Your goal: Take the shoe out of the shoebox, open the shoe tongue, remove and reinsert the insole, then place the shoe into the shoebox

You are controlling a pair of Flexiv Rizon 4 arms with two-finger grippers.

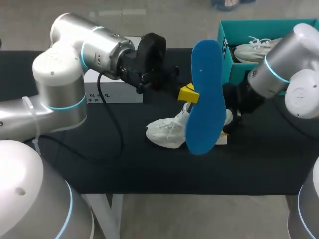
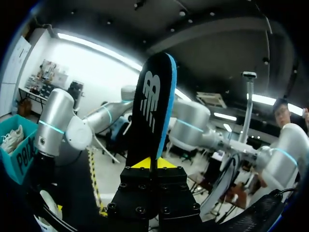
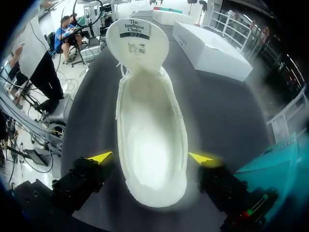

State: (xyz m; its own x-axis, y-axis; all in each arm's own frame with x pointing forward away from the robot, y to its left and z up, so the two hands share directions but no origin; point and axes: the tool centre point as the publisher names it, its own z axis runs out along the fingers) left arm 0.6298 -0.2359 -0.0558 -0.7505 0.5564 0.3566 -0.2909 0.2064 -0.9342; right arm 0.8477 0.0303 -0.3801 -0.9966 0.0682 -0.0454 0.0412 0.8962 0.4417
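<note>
Insole (image 1: 205, 94): blue, upright above shoe (image 1: 167, 132), pinched at side edge by left gripper (image 1: 188, 93).
Right gripper (image 3: 151, 157): spread either side of shoe heel, not clamping.
Shoe: on table (image 1: 124, 169), tongue folded back.
Probable step, reinsertion: toe end first into shoe mouth, heel steadied, then pressed flat.

We look down on the table (image 1: 124, 164) from above and behind; our left wrist camera faces outward, close behind the insole (image 2: 154, 106); our right peers closely down into the shoe (image 3: 152, 145); only the left shows overhead too.

Left tool (image 2: 154, 163) pinched closed aloft, right tool (image 3: 150, 157) spread wide.
</note>
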